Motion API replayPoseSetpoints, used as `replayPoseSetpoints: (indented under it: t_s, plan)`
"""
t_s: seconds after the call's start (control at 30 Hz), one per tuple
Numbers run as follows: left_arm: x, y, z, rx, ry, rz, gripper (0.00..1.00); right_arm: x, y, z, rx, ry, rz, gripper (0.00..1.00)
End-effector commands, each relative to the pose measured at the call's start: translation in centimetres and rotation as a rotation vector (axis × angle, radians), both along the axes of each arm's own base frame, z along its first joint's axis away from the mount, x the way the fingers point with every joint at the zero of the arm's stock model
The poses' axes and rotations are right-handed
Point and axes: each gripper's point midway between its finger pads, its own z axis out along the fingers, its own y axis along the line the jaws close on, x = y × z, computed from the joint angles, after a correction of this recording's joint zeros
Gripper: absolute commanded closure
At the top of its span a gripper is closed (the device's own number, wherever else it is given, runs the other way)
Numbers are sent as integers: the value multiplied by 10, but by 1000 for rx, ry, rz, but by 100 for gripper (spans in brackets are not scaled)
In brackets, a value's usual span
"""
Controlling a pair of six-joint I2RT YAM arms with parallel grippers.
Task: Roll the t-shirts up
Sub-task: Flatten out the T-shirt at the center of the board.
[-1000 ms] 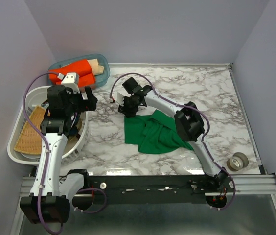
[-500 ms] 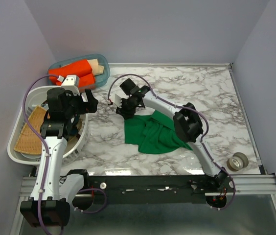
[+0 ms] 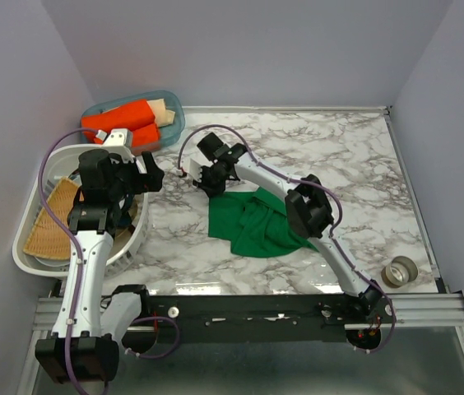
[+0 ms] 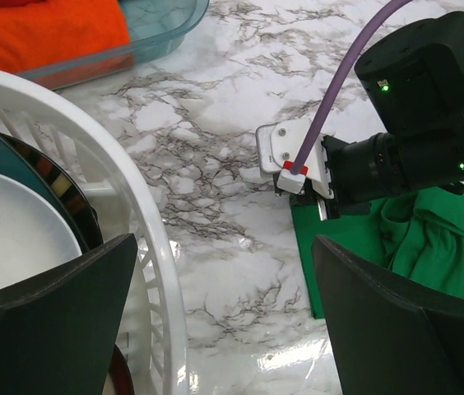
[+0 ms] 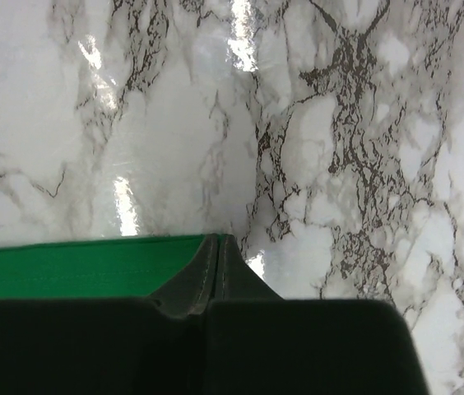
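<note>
Top external, near to far. Near right of marble tabletop (image 3: 339, 164): tape roll (image 3: 401, 270), well apart from everything else. Near left: white basket (image 3: 26, 251) with wicker piece (image 3: 51, 220) inside; per left wrist view, also dishes (image 4: 10, 247) in it, one white, one dark. Mid-tabletop: green t-shirt (image 3: 252, 226), crumpled, flat on the marble, right arm's elbow over its right side. At its far left corner: right hand (image 3: 207, 185), low over tabletop; per right wrist view, fingers (image 5: 183, 288) pressed together, clamped on shirt's edge. Left of that: left hand (image 3: 151, 171), above basket's right rim, fingers (image 4: 396, 329) spread wide, holding nothing, facing right hand and shirt corner. Far left: clear blue bin (image 3: 174, 107) with orange cloth (image 3: 121, 123) rolled inside and beige piece (image 3: 160, 111) beside it.
</note>
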Motion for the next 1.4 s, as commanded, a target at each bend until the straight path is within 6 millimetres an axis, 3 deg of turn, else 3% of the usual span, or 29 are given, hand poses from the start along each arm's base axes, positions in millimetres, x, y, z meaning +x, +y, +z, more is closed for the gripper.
replayPoseSetpoints:
  t_s: [0.0,0.13,0.17,0.23,0.27,0.3,0.37,0.4,0.5,0.57,0.63,0.67,0.83,0.9,1.03,1.07,1.13,1.17,1.27,1.3,1.37]
  plan:
    - [-2,-4,1,-28,-3,-20,1,-6,-10,-18,-50,23,-23,99]
    - [4,-6,5,-17,-10,-45,1,31,-8,66,114,-85,-164,99]
    - [6,-6,6,-6,-15,-53,1,42,-15,110,181,-127,-214,100]
    - [12,-9,6,2,-14,-69,1,57,-21,166,291,-202,-255,100]
    - [13,-11,6,4,-15,-76,1,66,-34,228,399,-288,-289,100]
    - [17,-13,12,3,-30,-83,1,70,-41,258,445,-342,-303,100]
    - [22,-19,13,1,-32,-104,1,74,-59,317,523,-467,-322,100]
    - [25,-21,18,1,-47,-110,1,68,-73,365,589,-561,-332,100]
    - [32,-34,21,0,-52,-145,1,60,-105,438,675,-731,-390,100]
    - [34,-47,22,16,-56,-195,1,54,-120,466,709,-792,-424,100]
    - [33,-61,25,36,-72,-249,1,50,-138,489,724,-853,-489,100]
    - [30,-77,22,65,-75,-314,1,51,-144,490,715,-863,-511,100]
    - [22,-129,4,121,-55,-498,1,63,-181,452,603,-817,-648,100]
    - [18,-150,-3,169,-72,-577,1,63,-199,455,630,-783,-708,100]
    - [12,-178,-12,231,-91,-672,1,53,-217,492,722,-809,-777,100]
    - [11,-182,-11,236,-99,-685,1,43,-221,518,788,-831,-783,100]
    - [2,-192,-13,270,-126,-740,1,39,-222,538,829,-844,-782,100]
    - [-4,-195,-11,289,-156,-765,1,31,-226,558,863,-864,-780,100]
    - [-30,-216,-36,420,-254,-932,1,44,-226,544,818,-865,-801,99]
    - [-38,-224,-52,452,-273,-973,1,55,-222,517,764,-834,-812,100]
    - [-50,-244,-74,528,-295,-1064,1,63,-228,495,738,-793,-839,100]
